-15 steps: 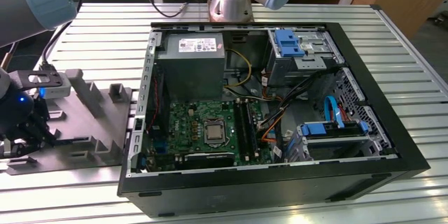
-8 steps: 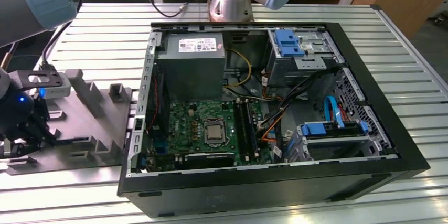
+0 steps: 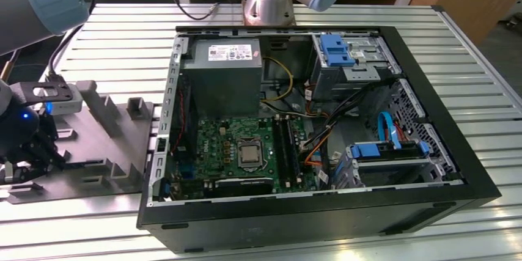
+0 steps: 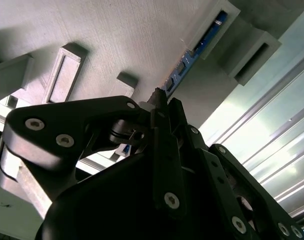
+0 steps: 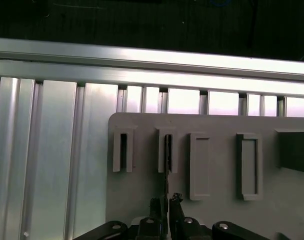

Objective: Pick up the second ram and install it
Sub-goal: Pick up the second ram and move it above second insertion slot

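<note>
The second ram (image 4: 186, 62), a thin dark-blue stick with small chips, stands on edge in a slot of the grey tray (image 4: 117, 40). It runs straight ahead from my fingers (image 5: 176, 204), pinched at its near end.

text: none legible | power supply (image 3: 222, 68) label (image 3: 231, 51) — print too small

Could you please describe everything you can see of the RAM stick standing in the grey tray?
The second ram is a long, thin, dark-blue circuit board with small dark components along its face. It stands on edge in a raised slot of the grey moulded tray. Seen edge-on in the first wrist view, it is just a thin dark line. The gripper appears shut on its near end, with one finger on each side. It is not yet lifted out of the slot.
</note>
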`<state>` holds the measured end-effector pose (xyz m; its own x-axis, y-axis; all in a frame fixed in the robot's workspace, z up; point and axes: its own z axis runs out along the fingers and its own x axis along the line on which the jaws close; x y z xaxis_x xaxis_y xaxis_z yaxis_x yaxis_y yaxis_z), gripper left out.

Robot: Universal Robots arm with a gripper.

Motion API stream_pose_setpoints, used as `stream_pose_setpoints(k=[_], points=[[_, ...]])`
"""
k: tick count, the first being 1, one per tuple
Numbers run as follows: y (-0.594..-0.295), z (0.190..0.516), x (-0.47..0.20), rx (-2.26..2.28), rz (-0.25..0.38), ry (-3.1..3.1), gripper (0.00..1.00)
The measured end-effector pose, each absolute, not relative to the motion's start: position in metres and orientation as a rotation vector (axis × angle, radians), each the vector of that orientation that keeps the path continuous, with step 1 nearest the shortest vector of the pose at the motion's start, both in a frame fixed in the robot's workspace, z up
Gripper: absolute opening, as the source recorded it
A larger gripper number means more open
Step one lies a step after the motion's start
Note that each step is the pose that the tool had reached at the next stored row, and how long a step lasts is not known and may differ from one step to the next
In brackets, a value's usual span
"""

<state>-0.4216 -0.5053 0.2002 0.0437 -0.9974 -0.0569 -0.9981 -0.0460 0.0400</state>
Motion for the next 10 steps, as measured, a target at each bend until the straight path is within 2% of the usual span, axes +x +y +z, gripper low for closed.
stream_pose_setpoints(k=[10], points=[[-0.5056, 0.2001, -0.4216, -2.257, 0.118, 2.157, 0.21]])
